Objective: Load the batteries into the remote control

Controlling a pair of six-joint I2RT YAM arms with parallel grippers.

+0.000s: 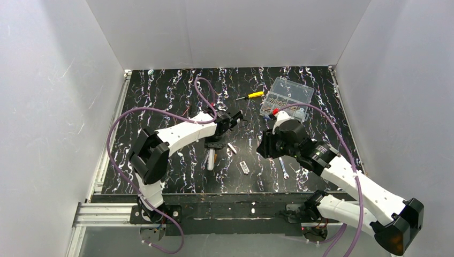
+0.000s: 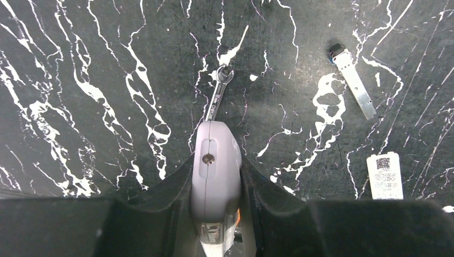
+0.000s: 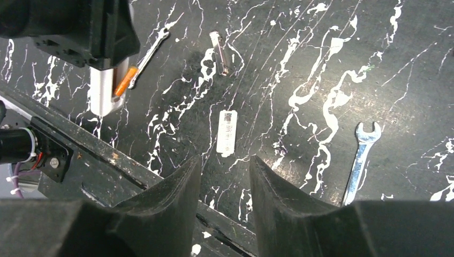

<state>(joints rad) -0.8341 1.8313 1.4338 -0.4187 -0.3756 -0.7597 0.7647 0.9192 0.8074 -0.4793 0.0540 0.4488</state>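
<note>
White remote control (image 2: 216, 176) tight between the left jaws, orange battery (image 3: 124, 81) inside.

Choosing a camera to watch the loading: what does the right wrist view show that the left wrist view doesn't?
Only the right wrist: a second wrench, the table's front rail, and the open right gripper. Only the left wrist: the screw on the remote control. Both: the left gripper shut on the remote control, a small wrench beside it, the labelled white piece and the slim silvery strip.
</note>
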